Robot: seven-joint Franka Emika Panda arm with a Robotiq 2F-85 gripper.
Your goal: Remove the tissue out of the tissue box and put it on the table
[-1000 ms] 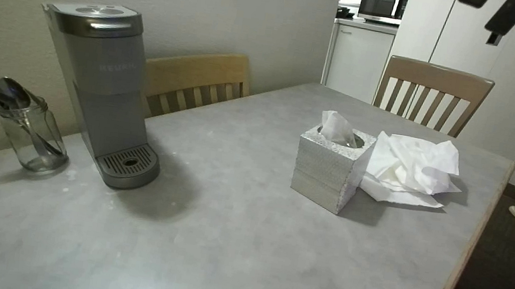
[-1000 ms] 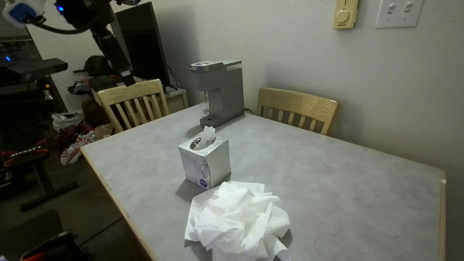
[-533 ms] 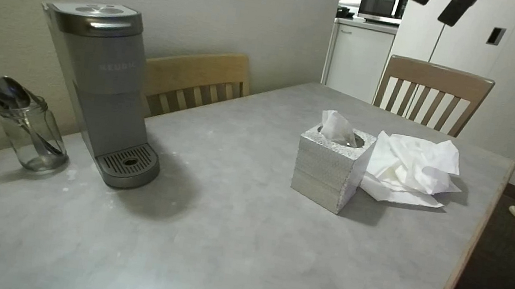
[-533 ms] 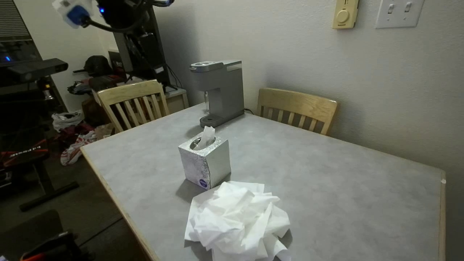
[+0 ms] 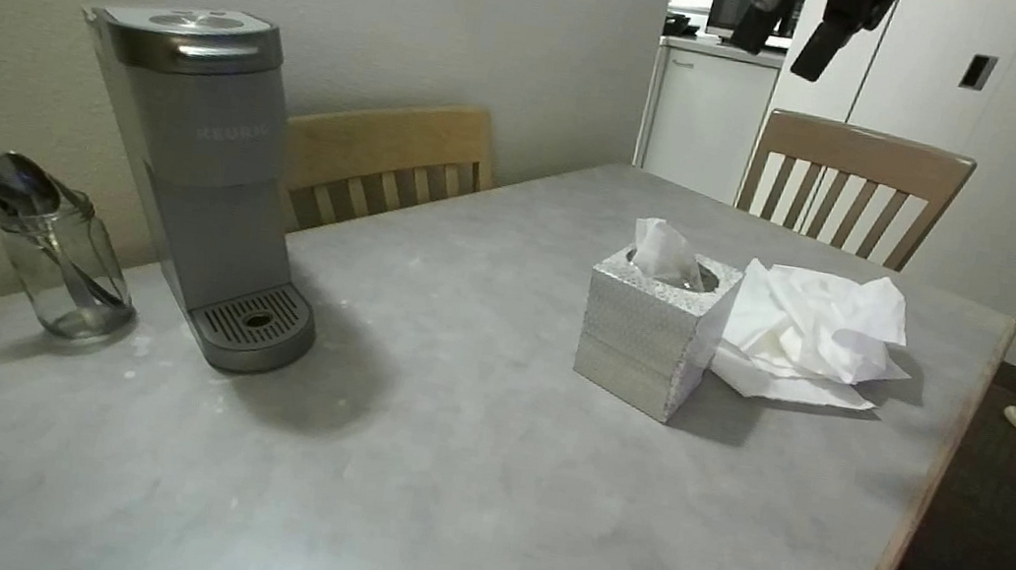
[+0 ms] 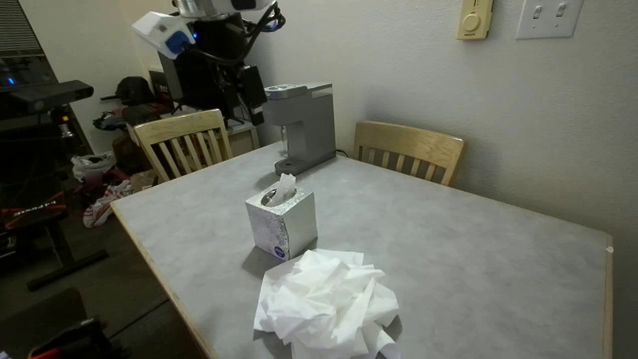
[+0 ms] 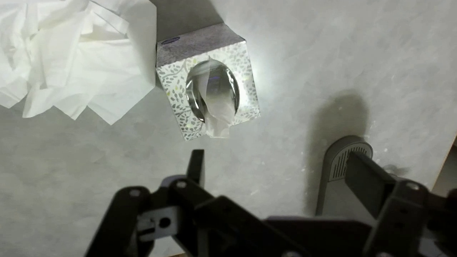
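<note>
The tissue (image 5: 667,253) sticks up, creased, from the oval top opening of the tissue box (image 5: 635,338). The tissue (image 6: 284,190) and the box (image 6: 301,224) also show in an exterior view. The box stands upright on the grey table (image 5: 397,508). My gripper (image 5: 781,53) is high above the table, apart from the box, with nothing between its fingers. In the wrist view my gripper (image 7: 276,159) has its jaws wide apart. The tissue (image 7: 218,117) shows just beyond the left finger (image 7: 196,164) there, not between the fingers.
A heap of crumpled tissues (image 6: 331,304) lies close beside the box. The tall grey coffee maker (image 5: 206,173) and a glass jar with cutlery (image 5: 77,274) stand by the wall. The coffee maker's base (image 7: 335,185) shows behind the right finger in the wrist view. Chairs (image 6: 408,149) stand around the table.
My gripper has moved left and down in one exterior view, and right and a little down in another. It stays open. The box, tissue and heap have not moved.
</note>
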